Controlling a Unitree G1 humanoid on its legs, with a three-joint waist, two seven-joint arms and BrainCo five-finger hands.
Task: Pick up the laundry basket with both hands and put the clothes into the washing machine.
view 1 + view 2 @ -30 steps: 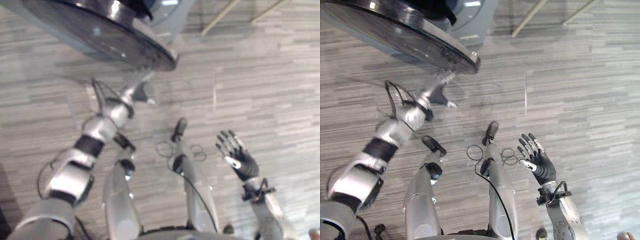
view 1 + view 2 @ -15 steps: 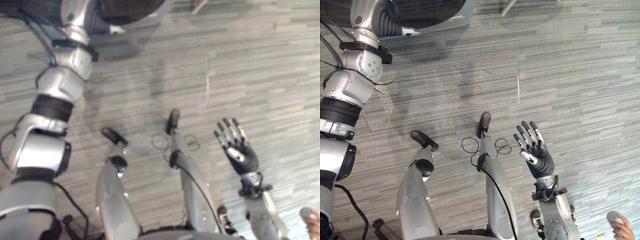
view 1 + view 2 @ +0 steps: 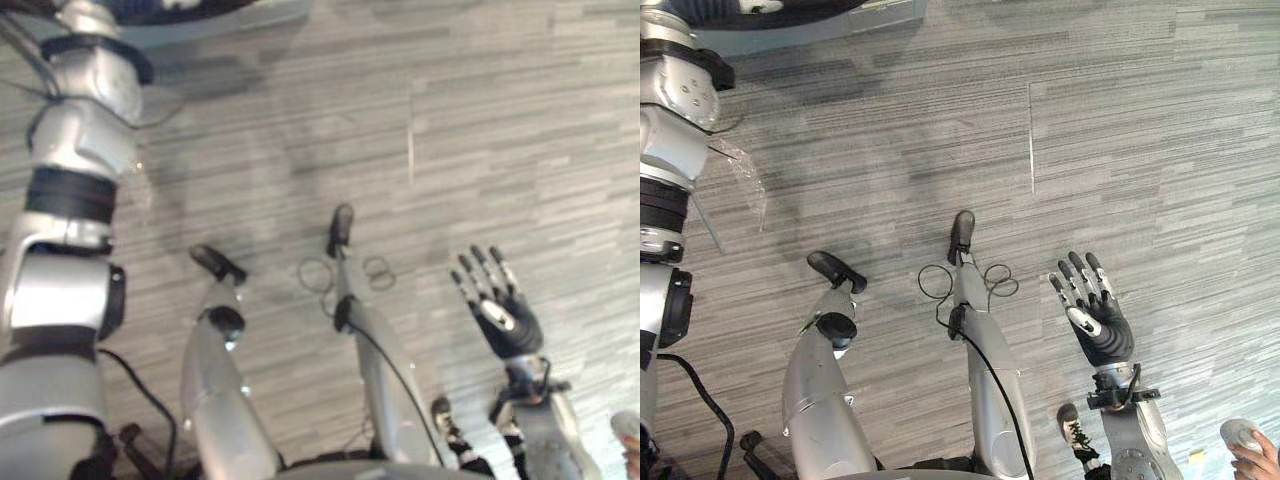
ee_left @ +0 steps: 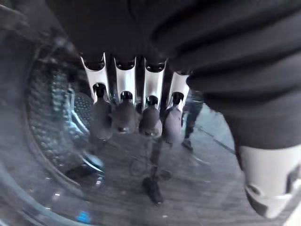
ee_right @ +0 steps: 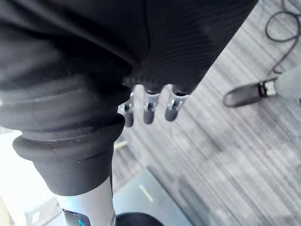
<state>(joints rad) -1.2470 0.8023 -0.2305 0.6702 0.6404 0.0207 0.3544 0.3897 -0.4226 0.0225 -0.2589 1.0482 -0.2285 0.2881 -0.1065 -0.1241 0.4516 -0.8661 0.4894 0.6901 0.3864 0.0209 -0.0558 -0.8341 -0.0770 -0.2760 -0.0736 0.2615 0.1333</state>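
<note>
My left arm (image 3: 665,150) reaches up at the left to the washing machine (image 3: 810,12), whose dark door edge and grey front run along the far side of the floor. In the left wrist view my left hand (image 4: 124,113) holds its fingers straight, side by side, against the round glass door (image 4: 56,122); the perforated drum shows behind the glass. My right hand (image 3: 1095,320) hangs over the floor at the right, open, palm up, fingers spread, holding nothing. Its fingers (image 5: 148,110) also point out over bare floor in the right wrist view.
Grey striped plank flooring (image 3: 1120,150) stretches ahead and to the right. At the near right corner a person's hand (image 3: 1248,448) holds a small pale object.
The camera has moved, and the washing machine door has slid up to the picture's edge. My left arm has swung up from below the door to its glass. My right hand stays open.
</note>
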